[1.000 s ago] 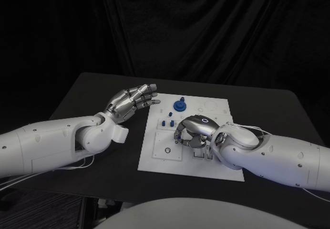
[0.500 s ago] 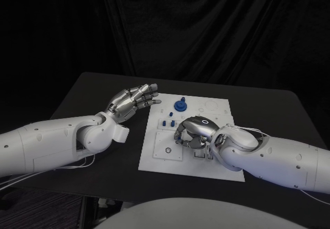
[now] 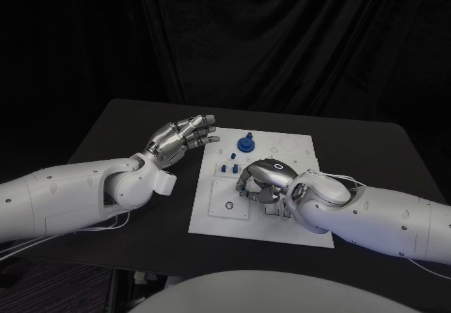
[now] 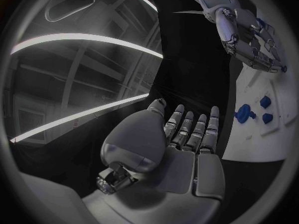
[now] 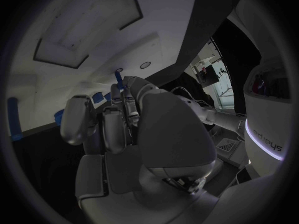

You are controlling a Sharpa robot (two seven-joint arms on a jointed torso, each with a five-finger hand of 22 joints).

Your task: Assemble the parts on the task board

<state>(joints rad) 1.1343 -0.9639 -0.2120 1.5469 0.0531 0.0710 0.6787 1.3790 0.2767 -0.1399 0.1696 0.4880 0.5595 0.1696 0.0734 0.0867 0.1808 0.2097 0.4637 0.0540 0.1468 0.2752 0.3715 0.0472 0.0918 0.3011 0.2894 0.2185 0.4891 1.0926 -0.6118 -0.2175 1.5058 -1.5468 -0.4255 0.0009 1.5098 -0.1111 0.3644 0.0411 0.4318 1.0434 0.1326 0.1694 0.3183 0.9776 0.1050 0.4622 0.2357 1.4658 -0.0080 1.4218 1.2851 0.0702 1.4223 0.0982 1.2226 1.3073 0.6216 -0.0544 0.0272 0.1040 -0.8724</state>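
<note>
- right hand [image 3: 266,179] curled low over the middle of the white task board [image 3: 218,218], a slim blue part [image 5: 119,78] pinched upright at its fingertips
- left hand [image 3: 180,139] hovers beside the board's far-left edge, fingers spread, holding nothing

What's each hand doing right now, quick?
Left hand: open, holding nothing.
Right hand: fingers closed on a small blue part, over the task board.
</note>
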